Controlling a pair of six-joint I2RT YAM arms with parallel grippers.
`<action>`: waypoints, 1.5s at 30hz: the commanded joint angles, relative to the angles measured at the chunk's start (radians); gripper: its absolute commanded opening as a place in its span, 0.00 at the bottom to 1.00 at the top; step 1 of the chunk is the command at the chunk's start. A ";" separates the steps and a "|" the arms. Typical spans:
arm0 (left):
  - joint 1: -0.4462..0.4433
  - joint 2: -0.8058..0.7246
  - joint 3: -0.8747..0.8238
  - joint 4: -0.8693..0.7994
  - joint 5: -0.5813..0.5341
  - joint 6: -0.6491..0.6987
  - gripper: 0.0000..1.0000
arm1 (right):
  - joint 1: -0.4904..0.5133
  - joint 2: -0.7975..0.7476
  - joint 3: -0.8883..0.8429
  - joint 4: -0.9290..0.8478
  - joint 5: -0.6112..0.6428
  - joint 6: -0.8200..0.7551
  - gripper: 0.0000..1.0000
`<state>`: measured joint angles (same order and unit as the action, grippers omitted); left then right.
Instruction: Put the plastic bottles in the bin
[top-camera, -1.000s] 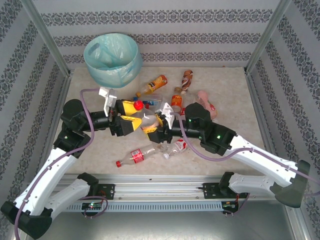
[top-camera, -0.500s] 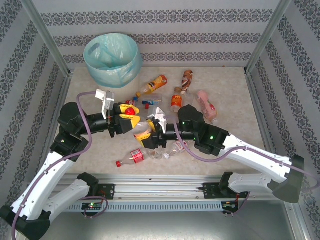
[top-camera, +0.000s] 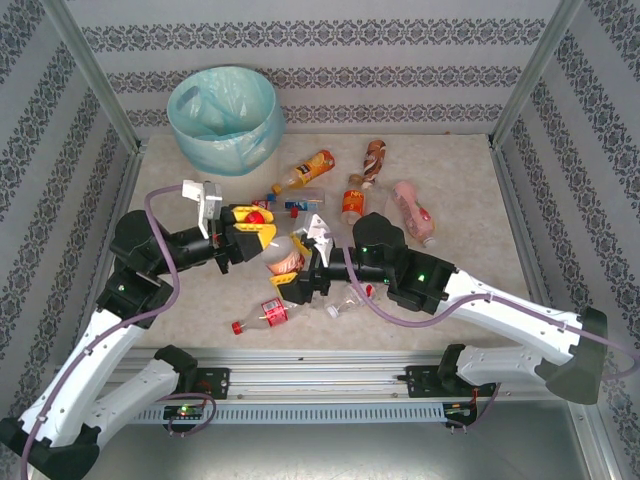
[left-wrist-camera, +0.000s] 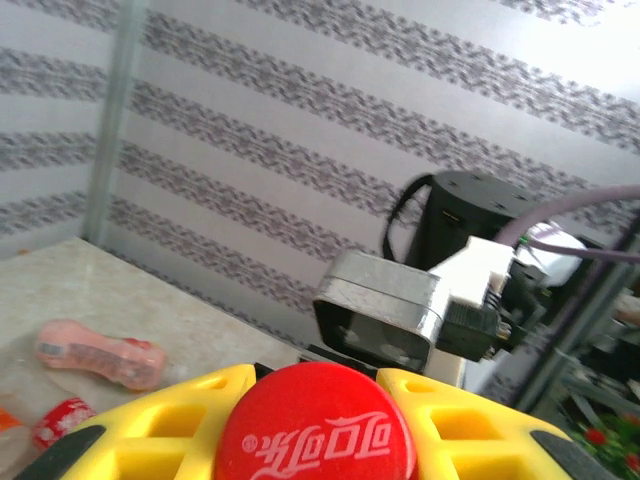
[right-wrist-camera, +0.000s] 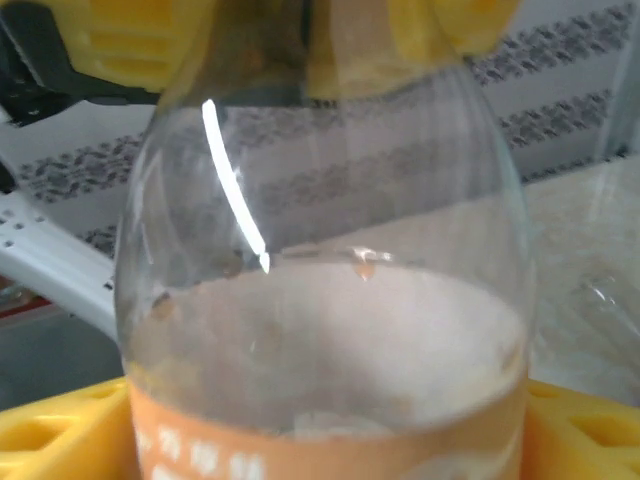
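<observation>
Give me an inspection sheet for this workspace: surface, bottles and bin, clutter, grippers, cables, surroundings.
Surface: beige marbled tabletop, bottles strewn across its middle.
Job's things: bin, bag-lined, at the far left corner; clear bottle held between the two grippers; orange bottle, brown bottle, pink bottle and cola bottle lying on the table.
Clutter: nothing seen.
Grippers: left gripper shut on the clear bottle at its red cap; right gripper flanks the bottle's body, grip unclear.
Cables: purple cable looped beside each arm.
Surroundings: patterned walls, metal frame posts.
</observation>
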<state>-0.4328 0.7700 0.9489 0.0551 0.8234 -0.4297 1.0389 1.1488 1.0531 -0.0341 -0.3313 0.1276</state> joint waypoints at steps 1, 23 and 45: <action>-0.010 -0.005 0.061 -0.050 -0.212 0.066 0.00 | 0.011 -0.050 0.035 -0.032 0.156 -0.024 0.90; 0.164 1.104 1.674 -0.737 -0.835 0.453 0.00 | 0.016 -0.174 0.204 -0.242 0.541 -0.171 0.96; 0.333 1.368 1.657 -0.669 -0.672 0.333 0.00 | -0.225 0.451 0.587 -0.091 0.376 0.033 0.97</action>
<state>-0.0978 2.1120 2.6167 -0.6418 0.1276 -0.0841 0.8482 1.5536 1.5684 -0.1600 0.0463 0.1066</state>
